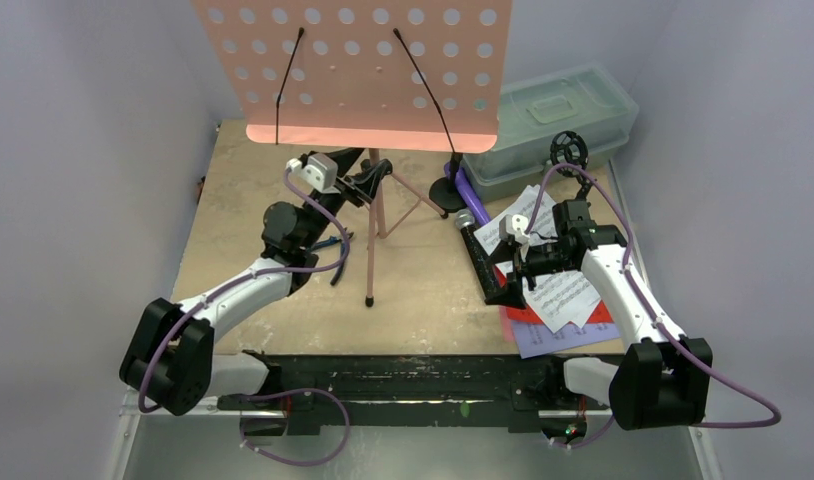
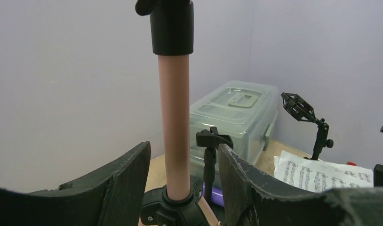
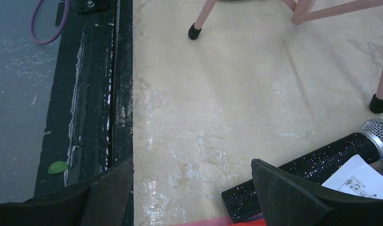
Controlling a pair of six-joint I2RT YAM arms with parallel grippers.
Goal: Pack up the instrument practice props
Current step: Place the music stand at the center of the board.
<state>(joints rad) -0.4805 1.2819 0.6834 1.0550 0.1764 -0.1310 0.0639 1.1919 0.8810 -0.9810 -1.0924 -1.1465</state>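
Note:
The pink tripod music rack (image 1: 353, 70) stands at the back, its perforated panel on top. My left gripper (image 1: 368, 182) is open around its pink pole (image 2: 174, 127), with a gap on each side, just above the black leg hub. My right gripper (image 3: 192, 188) is open, low over the table. The black silver-headed mic (image 3: 316, 165) lies just left of it in the top view (image 1: 483, 255). White sheets (image 1: 548, 285), a red sheet (image 1: 603, 312) and a lavender sheet (image 1: 553, 340) lie under the right arm. The purple mic (image 1: 468, 190) lies by a black mic support (image 1: 446, 195).
The translucent lidded box (image 1: 548, 115) stands at the back right, with a second mic support with a shock mount (image 1: 569, 150) in front of it. A blue-handled tool (image 1: 328, 243) lies partly under the left arm. A black rail (image 3: 93, 94) runs along the near edge.

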